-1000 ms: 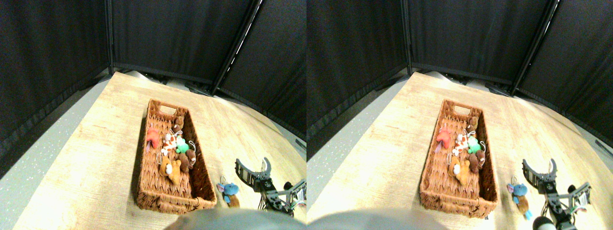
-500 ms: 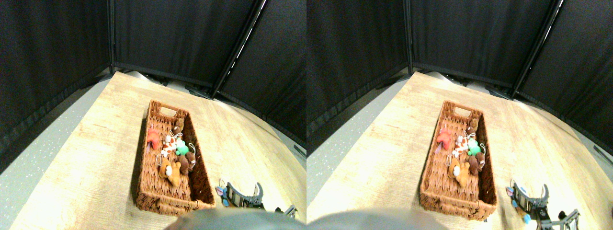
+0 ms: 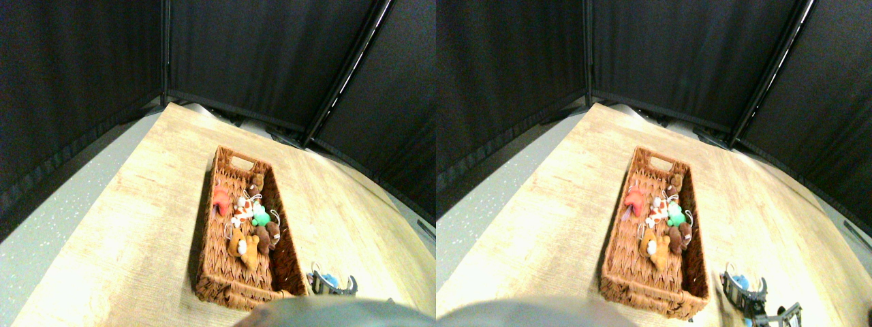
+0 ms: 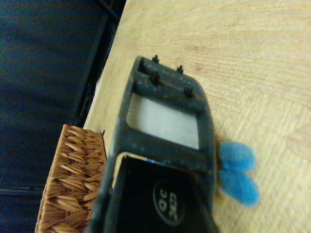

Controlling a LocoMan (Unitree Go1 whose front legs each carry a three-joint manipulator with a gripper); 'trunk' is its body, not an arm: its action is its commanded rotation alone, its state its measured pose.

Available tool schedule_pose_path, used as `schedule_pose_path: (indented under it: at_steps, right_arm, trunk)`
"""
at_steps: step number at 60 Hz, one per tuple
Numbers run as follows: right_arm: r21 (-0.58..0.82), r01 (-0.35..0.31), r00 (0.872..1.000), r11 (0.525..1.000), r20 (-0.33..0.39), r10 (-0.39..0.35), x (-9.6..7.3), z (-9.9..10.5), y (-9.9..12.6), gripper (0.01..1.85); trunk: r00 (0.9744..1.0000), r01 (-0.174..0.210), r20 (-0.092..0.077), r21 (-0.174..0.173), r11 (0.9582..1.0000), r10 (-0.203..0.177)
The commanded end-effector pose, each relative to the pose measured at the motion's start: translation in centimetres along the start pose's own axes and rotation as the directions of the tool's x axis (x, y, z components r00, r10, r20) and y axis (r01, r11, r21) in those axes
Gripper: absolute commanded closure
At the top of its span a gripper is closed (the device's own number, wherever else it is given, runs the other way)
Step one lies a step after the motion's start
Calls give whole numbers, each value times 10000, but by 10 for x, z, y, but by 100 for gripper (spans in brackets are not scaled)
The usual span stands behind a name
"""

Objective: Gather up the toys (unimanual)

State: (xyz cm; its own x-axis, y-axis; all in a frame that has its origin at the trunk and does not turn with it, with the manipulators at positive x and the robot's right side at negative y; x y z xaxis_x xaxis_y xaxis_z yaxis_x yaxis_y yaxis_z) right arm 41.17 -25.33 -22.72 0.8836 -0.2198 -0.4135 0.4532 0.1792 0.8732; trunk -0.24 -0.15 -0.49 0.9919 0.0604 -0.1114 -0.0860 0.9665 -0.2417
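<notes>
1. Blue toy (image 3: pixel 328 278) lay on the table (image 3: pixel 136 225) beside the basket (image 3: pixel 219 204); looked soft, light, squashy; grip its body.
2. Right gripper (image 3: pixel 333 287) stood over it, jaws apart.
3. Other toys (image 3: pixel 248 221) sat inside the basket.

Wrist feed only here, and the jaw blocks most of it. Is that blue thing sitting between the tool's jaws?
Observer: Yes. In the stereo view the blue toy lies on the table between the spread jaws of the tool.
Operator: Where is it relative to the basket?
Observer: It is outside the basket, beside its near right corner.
Operator: Is anything inside the basket?
Observer: Several toys lie inside, among them a red toy and a green toy.
</notes>
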Motion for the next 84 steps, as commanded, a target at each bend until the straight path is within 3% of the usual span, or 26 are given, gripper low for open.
schedule_pose_path:
  at_steps: [1,26,40,54,62,64,70,84]
  right_arm:
    - [63,-210,9993,9998,305,208,6,3,4,104]
    - [314,-26,9981,9995,611,7,15,10,-5,104]
    - [388,81,9958,9992,905,-116,7,15,-6,104]
    - [808,159,9935,9966,1109,-248,8,12,-9,133]
    - [710,-81,9924,9974,1229,-7,8,11,-7,172]
    - [353,71,9827,9994,1849,-135,7,10,-6,180]
    - [590,-7,9757,9983,2189,-123,6,9,-1,180]
    - [-64,-824,9787,9966,1882,821,9,10,19,180]
  trunk:
    - [9999,-150,-69,-74,9999,150]
    - [9999,-101,-109,22,9999,101]
    - [9999,-102,-130,28,9999,102]
    - [9999,-89,-139,30,10000,89]
    - [9999,-112,-118,4,9999,112]
    - [9999,-112,-118,4,9999,112]
    - [9999,-98,-103,1,10000,98]
    - [10000,-56,33,-23,10000,56]
